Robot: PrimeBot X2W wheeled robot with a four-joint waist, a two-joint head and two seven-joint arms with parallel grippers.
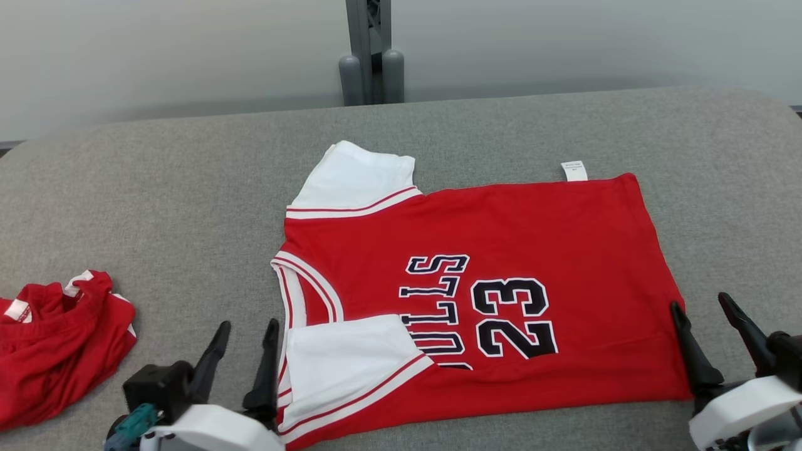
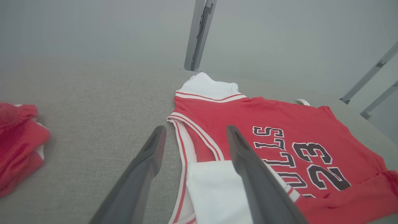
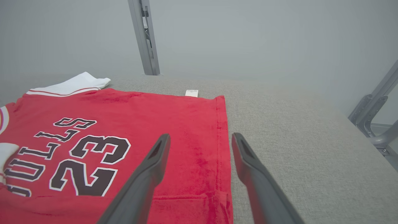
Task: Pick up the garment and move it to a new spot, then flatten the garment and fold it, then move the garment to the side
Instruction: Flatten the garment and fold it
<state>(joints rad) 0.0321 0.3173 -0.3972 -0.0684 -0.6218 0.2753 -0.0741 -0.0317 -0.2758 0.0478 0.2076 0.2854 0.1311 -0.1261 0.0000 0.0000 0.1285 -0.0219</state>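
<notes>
so both open grippers flank the flat red jersey (image 1: 501,250)

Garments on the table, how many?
2. The red jersey lies spread flat in the middle of the table; a crumpled red garment sits at its left edge, partly cut off by the head view, so more could lie beyond.

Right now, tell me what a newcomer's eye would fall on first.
The red jersey numbered 23 lies flat on the table, near white sleeve folded onto its chest. A crumpled red garment sits at the left edge. The left claw and right claw stand open at the jersey's near corners.
</notes>
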